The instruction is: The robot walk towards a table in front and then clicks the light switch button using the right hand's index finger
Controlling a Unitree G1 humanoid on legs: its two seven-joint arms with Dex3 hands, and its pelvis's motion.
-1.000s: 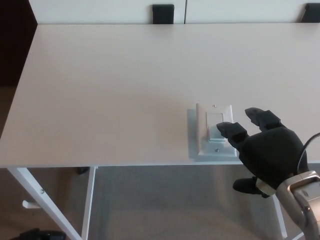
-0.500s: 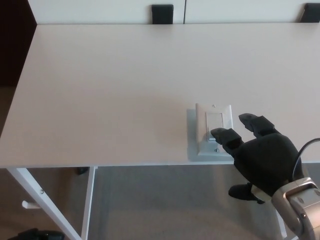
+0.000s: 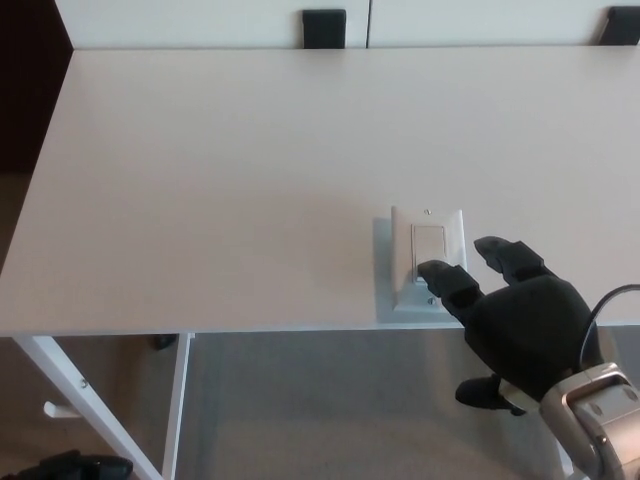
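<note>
Light switch (image 3: 429, 258) near the counter (image 3: 220, 180) front edge. Right robot hand (image 3: 510, 315), fingers spread, index tip apparently on the stiff rocker's lower half; press there.

A white rectangular light switch plate (image 3: 429, 258) lies on the wide white table (image 3: 230, 180), near its front edge and right of centre. The robot's black right hand (image 3: 515, 315) sits at the plate's front right, one fingertip (image 3: 432, 269) on the rocker's lower part.

Looks like an office or lab: plain white table (image 3: 220, 170) on metal legs, grey carpet floor (image 3: 330, 410).
</note>
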